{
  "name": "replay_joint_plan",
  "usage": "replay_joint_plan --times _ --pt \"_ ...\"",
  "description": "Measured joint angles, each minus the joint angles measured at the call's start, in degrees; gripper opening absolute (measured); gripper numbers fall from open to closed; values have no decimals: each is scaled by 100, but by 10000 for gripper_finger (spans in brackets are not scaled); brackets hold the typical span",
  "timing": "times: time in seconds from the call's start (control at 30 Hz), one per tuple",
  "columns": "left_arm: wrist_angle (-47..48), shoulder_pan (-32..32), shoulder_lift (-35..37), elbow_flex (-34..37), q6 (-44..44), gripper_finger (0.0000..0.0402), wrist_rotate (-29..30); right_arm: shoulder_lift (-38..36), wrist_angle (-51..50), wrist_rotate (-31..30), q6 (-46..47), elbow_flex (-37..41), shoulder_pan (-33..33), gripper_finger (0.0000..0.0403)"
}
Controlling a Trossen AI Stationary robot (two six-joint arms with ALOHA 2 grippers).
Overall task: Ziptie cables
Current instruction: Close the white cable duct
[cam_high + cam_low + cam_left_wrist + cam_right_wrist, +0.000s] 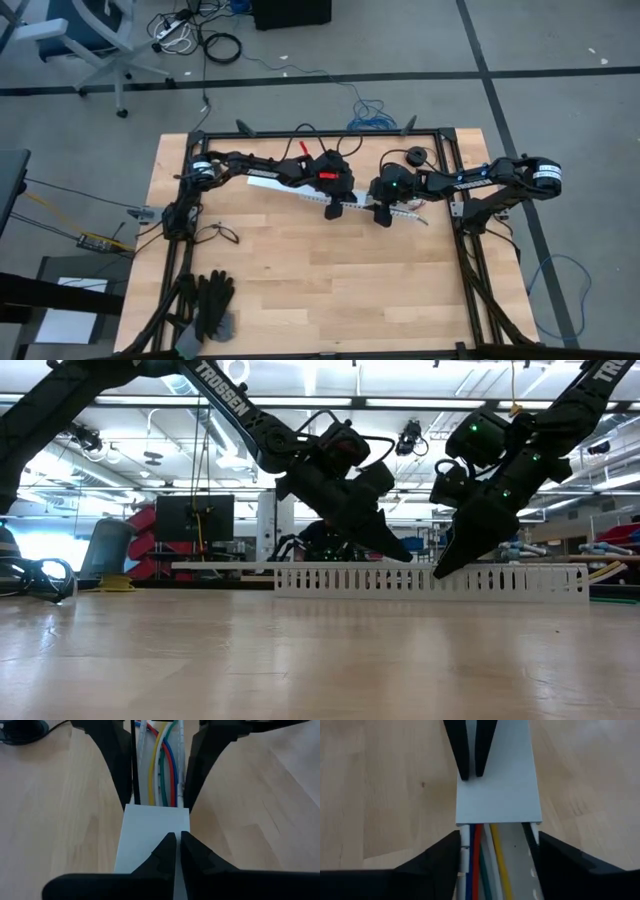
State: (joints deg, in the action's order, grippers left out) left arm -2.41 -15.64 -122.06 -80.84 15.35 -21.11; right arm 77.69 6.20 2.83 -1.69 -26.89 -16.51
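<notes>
A long white slotted channel (268, 184) lies slantwise across the table's far half. A flat white cover (500, 795) caps part of it. The cables (485, 855), red, blue, green, yellow and white, run lengthwise inside the channel's uncovered part (162, 770). My left gripper (177, 847) is shut, its tips down on the cover (333, 207). My right gripper (498, 836) straddles the channel just past the cover's end (384, 217), one finger on each side, with the cables between them. My left gripper rests its shut fingertips on the cover's top face (470, 785), near one long edge. It slants down from the table's left side, along the channel (405, 557). My right gripper has the channel's two side walls (534, 831) between its fingers, at the cover's end. It slants down from the table's right side, fingers (116, 775) across the channel, which lies flat on the table.
Black gloves (212, 300) lie at the near left corner. A pair of dark-framed glasses (222, 233) lies left of centre. A round black object (413, 157) sits by the far edge. The near half of the wooden table (340, 290) is free room.
</notes>
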Motion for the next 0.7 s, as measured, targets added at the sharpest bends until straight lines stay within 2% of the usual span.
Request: replay_joint_plan --times 0.13,0.27,0.5,0.7 --pt "-205 4 -71 0 -12 0 19 0 -45 -8 1 -4 0 203" --pt "-424 14 -126 0 -56 0 -4 0 -8 -12 8 -7 2 196" --pt "-735 76 -240 0 -74 0 47 7 41 7 -7 0 2 209" --pt "-709 82 -240 0 -74 0 20 4 82 343 36 4 0 233"
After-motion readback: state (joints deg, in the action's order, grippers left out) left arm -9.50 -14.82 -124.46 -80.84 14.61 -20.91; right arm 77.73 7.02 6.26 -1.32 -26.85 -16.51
